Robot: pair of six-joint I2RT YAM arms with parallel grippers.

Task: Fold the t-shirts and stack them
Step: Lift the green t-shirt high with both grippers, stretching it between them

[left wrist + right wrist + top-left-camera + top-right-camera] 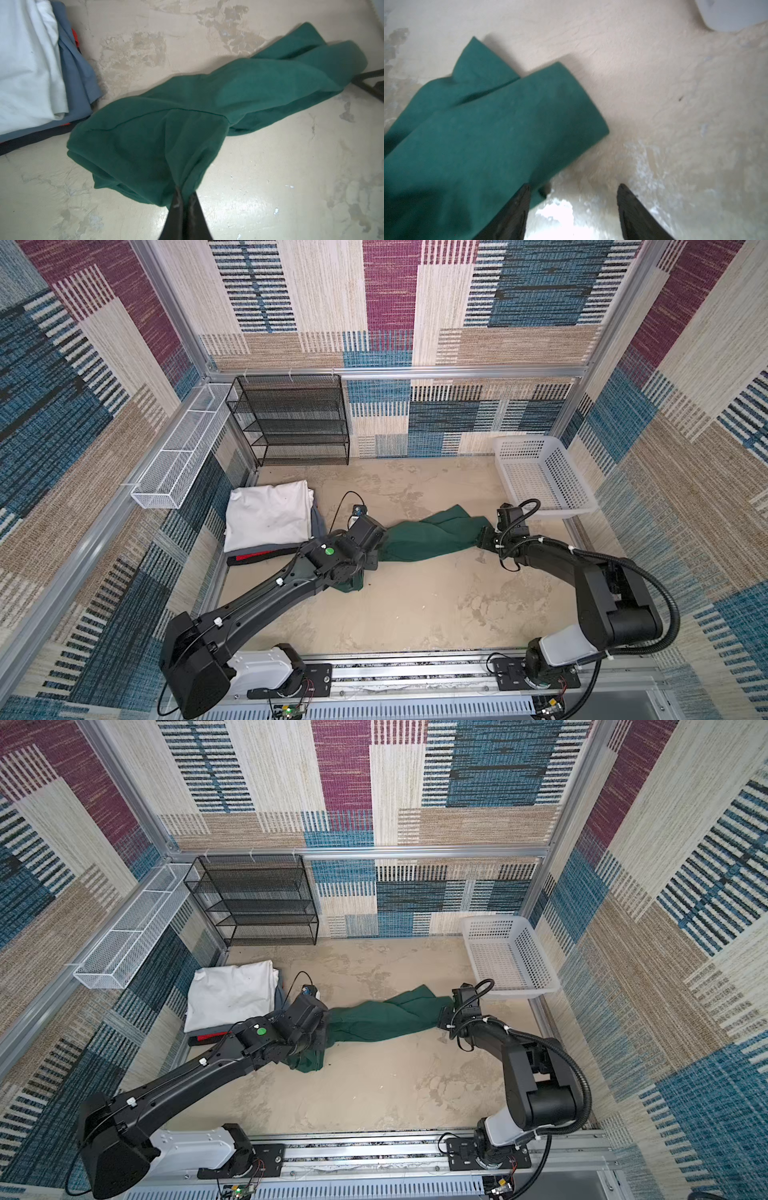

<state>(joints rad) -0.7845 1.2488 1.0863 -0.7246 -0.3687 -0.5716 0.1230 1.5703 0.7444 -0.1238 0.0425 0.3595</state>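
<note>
The dark green t-shirt (432,537) (382,1017) lies bunched in a long strip across the middle of the table. My left gripper (186,193) is shut on a pinch of the shirt's near-left end (149,141); in both top views its wrist hides the fingers. At the shirt's right end (488,135), my right gripper (574,187) (484,537) stands open. One of its fingers (523,199) rests at the cloth's corner, and bare table shows between the fingers. A folded stack sits at the left: a white shirt (268,516) (25,68) on top, a grey one (76,68) under it, and a black and red one (249,559) at the bottom.
A white plastic basket (525,439) (494,919) stands at the back right, close behind the right gripper. A black mesh shelf (291,418) stands against the back wall. A white wire rack (178,448) hangs on the left wall.
</note>
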